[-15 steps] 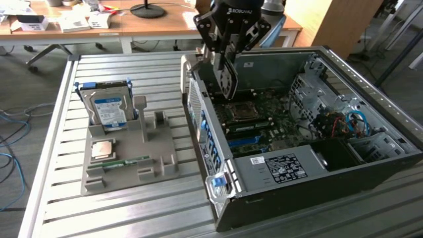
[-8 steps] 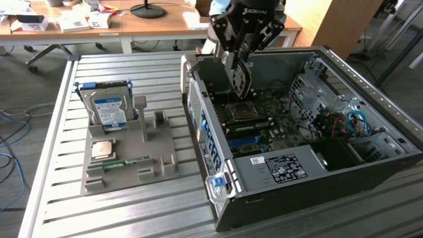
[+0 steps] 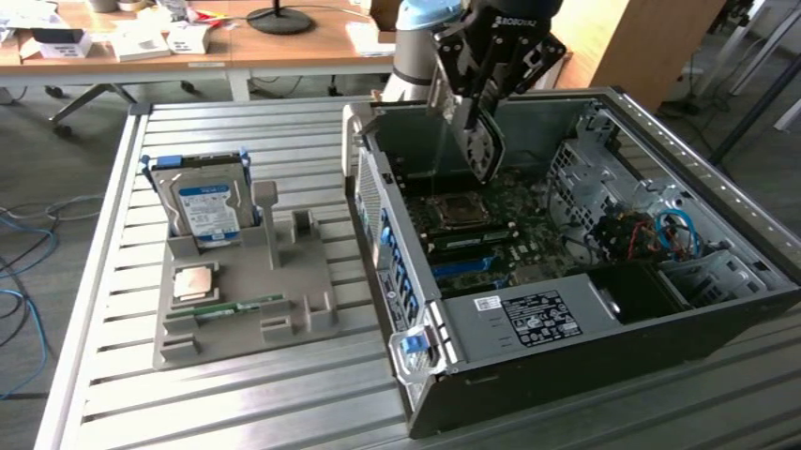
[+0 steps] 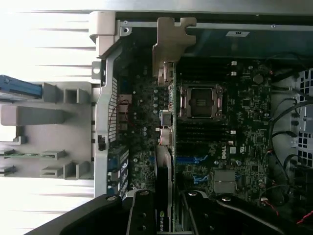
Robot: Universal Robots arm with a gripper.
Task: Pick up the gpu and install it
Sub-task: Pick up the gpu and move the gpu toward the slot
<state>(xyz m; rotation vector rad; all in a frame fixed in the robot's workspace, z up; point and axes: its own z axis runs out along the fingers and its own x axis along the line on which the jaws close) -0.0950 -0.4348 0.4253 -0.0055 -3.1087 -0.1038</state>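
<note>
My gripper (image 3: 478,114) is clamped narrowly on the gpu (image 3: 485,150), its fingers (image 4: 142,218) pinching the card's two flat faces near one end. The card hangs straight down from my fingertips, on edge, inside the open computer case (image 3: 601,309). I hold it this way, I judge, because an expansion card goes into its slot edge first, so the long connector edge has to face the motherboard (image 3: 501,234) directly beneath me. The card hangs above the board and apart from it, not seated.

Looking along my fingers, the gpu (image 4: 165,161) is a thin dark sliver running away from me. Its silver metal bracket (image 4: 171,44) sits at the far end, close to the case's long side wall, not the rear wall, which is where a bracket has to line up. The exterior view shows a perforated or finned face on the card.

The CPU socket (image 4: 200,102) lies on the board just beside the card's line. Well off to my side, outside the case, the grey holder (image 3: 250,291) carries the hard drive (image 3: 206,202) upright.
</note>
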